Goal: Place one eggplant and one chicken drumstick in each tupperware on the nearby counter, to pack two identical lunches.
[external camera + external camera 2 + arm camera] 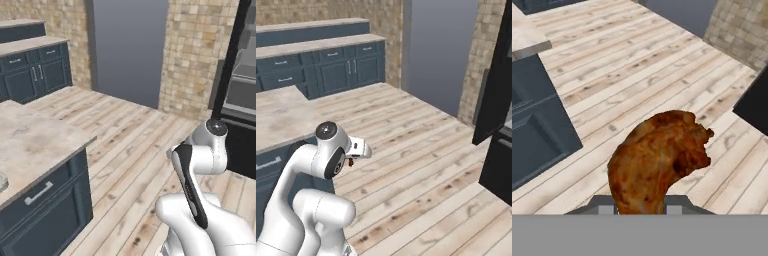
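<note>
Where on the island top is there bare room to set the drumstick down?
The counter top is bare from its near corner back across the stone. Only a pale rim at the left base view's left edge takes up room. The gripper holds the drumstick over the floor, off the counter.

The robot's smooth, round white arm has a round dark cap with a grey middle on top and a long black stripe at 7 o'clock below it.

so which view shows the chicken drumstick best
The hand view: the chicken drumstick sits large and central, held at the jaws over the wooden floor. In the left base view, the arm's own body blocks it; in the right, only a small brown bit shows below the gripper.
</note>
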